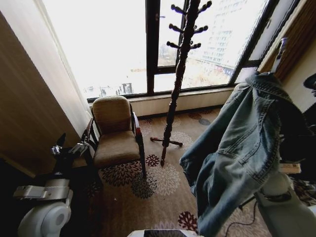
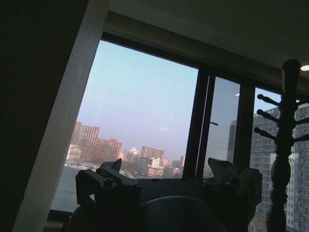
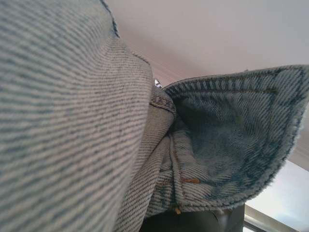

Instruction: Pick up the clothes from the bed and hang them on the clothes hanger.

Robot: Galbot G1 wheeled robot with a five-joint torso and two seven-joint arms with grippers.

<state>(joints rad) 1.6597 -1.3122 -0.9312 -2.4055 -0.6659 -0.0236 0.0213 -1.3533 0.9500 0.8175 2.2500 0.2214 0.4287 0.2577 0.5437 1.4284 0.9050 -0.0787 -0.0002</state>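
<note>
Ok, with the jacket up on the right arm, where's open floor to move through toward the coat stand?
Open carpet lies between the coat stand and the hanging denim jacket, and along the window wall behind. The left is crowded: the armchair sits close to the stand's feet, with the left gripper beside it.

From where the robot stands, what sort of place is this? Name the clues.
Probably a high-rise hotel room or bedroom corner: an upholstered armchair, a wooden coat stand, patterned carpet and tall windows overlooking city buildings.
</note>
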